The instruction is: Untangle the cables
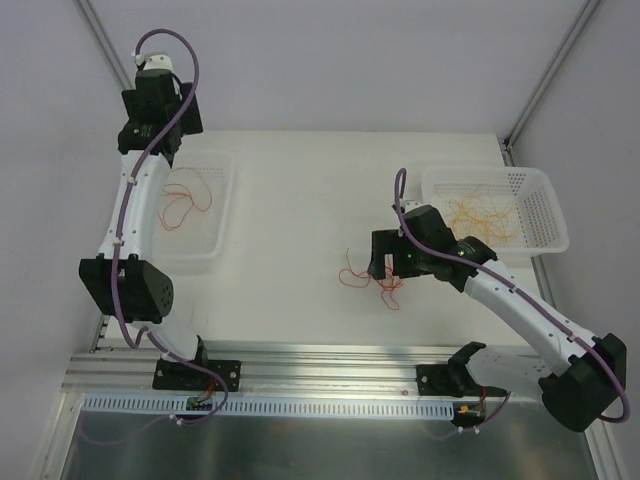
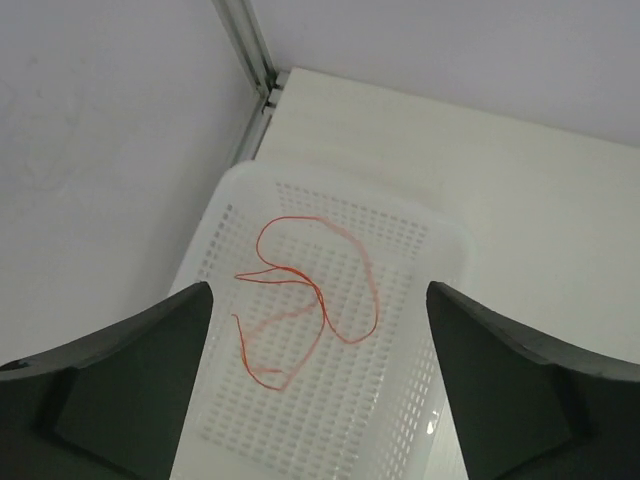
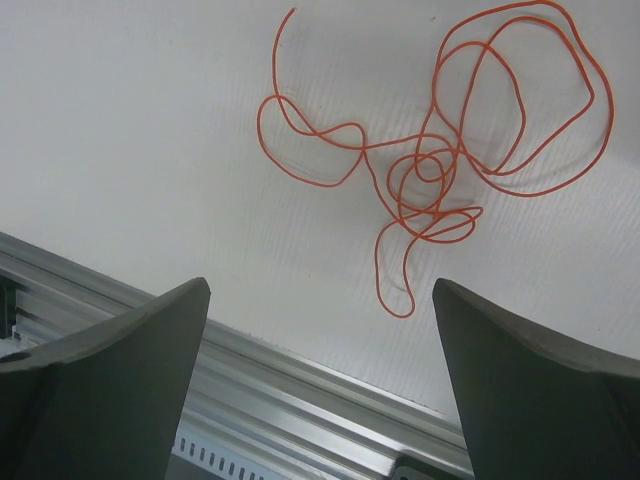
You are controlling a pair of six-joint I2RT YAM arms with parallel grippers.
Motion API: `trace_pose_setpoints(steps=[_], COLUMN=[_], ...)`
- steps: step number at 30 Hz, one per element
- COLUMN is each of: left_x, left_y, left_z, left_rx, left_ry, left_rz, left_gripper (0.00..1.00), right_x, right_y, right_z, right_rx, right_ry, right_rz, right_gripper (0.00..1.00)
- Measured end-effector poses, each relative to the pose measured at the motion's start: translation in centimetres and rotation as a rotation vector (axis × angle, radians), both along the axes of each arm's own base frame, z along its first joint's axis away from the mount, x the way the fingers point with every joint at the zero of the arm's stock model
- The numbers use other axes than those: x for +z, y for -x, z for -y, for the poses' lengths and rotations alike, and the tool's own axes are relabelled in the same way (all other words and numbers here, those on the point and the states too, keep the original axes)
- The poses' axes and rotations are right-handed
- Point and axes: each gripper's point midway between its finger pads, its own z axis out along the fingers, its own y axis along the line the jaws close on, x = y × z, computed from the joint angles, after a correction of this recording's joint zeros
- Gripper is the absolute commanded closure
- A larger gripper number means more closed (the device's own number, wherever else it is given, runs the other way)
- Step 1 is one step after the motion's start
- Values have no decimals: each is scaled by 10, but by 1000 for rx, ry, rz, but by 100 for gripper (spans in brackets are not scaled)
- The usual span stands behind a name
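The tangle [image 3: 432, 172] lies on the table [image 1: 300, 200], near of centre, directly under the right claw [image 3: 320, 295], whose jaws are spread wide with nothing between them. It is one thin red-orange strand: a tight knot of small loops in the middle, two big loops to the right and a free tail curling off to the left. It looks almost weightless and limp, so it should drag rather than resist, and any pull on a big loop is likely to tighten the knot. The free tail, or the narrow loop hanging near of the knot, seems the better hold. The fingers must close right at the table to catch something this thin.

The left claw [image 2: 318, 300] hangs spread and empty over the left basket [image 1: 228, 215], where a loose red cable [image 2: 290, 219] lies. Paler yellow cables [image 1: 480, 215] fill the right basket [image 1: 557, 215].
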Motion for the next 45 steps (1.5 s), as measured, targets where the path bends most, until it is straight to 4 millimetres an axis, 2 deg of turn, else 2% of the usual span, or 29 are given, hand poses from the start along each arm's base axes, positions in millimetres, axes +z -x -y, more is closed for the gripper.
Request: trace_pose_setpoints(steps=[2,3,7,12,16,19,23,26,28,33,38,42,45], left_x=[-24,-28,-29,-20,-30,-56,-113,-151,-167,-203,-217,-231,-240], left_y=[1,3,15,60,102,127,168,209,231,271,284,274,261], left_z=[4,6,21,54,91,116,162,204,222,249,264,282,305], left_rx=[-10,-21,-92,-237,-395,-481,-587,-698,-746,-787,-777,-725,-694], left_ry=[23,32,89,204,339,436,517,547,564,577,578,585,567], left_rz=[-54,-66,-59,-16,-14,-70,-223,-352,-415,-551,-593,-615,-656], left_gripper=[1,1,1,1,1,1,1,1,1,1,1,4,7], right_x=[-2,-3,-6,-10,-11,-11,-18,-35,-52,-90,-111,-113,-104], right_y=[1,1,2,0,-7,-14,-24,-24,-23,-19,-20,-22,-21], right_z=[0,1,5,10,20,30,42,48,50,50,47,45,46], right_rx=[9,13,15,-2,-47,-99,-164,-200,-215,-237,-264,-302,-325], right_ry=[10,15,39,71,79,76,72,81,95,122,116,86,58], right_rz=[-5,-8,-10,-13,-16,-20,-37,-80,-120,-208,-247,-238,-209], right_gripper=[0,0,0,0,0,0,7,14,17,30,31,24,17])
